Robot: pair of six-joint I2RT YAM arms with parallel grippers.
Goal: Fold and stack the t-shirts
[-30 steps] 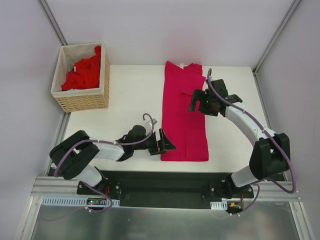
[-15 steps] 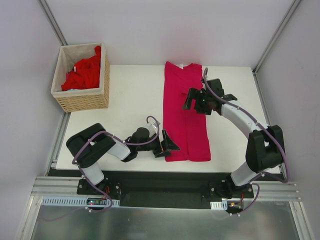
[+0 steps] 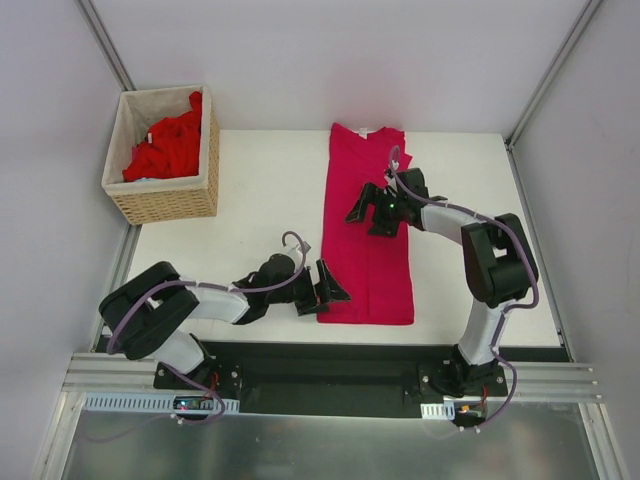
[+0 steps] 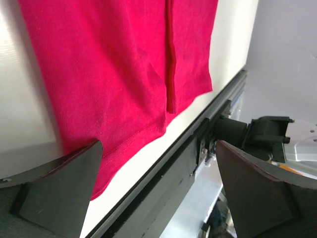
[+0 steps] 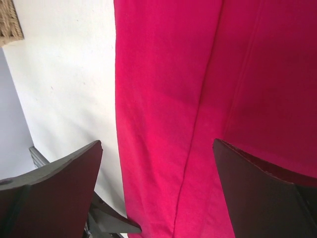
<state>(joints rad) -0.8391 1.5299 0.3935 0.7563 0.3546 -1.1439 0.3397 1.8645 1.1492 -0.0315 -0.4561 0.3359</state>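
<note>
**Magenta t-shirt** (image 3: pixel 365 268). It lies flat on the white desk (image 3: pixel 260 200), folded lengthwise into a narrow strip. The long axis runs from 12 o'clock to 6 o'clock in the overhead view. The collar, with its small white neck label (image 3: pixel 362 130), points to 12 o'clock at the far edge of the desk. The hem points to 6 o'clock and stops just short of the near edge. A lengthwise fold line runs down the cloth.

**Left claw** (image 3: pixel 325 292). It is low at the 7 o'clock corner of the shirt, beside the hem. Its fingers (image 4: pixel 59 188) are spread to full width and nothing is gripped. The left wrist view shows the hem corner lying beside one of them, with the desk's near edge running through the gap between them. Whether a fingertip touches the cloth cannot be told.

**Right claw** (image 3: pixel 368 212). It hangs over the collar half of the shirt, toward the 9 o'clock long edge. It is also wide open and holds nothing. In the right wrist view that long edge and the bare desk beside it lie between its fingers.

**Wicker basket** (image 3: pixel 165 205). It stands at 10 o'clock, on the desk's far left corner and well apart from the shirt. It holds a crumpled heap of brighter red t-shirts (image 3: pixel 165 145), and one fold rides up the 3 o'clock wall.
</note>
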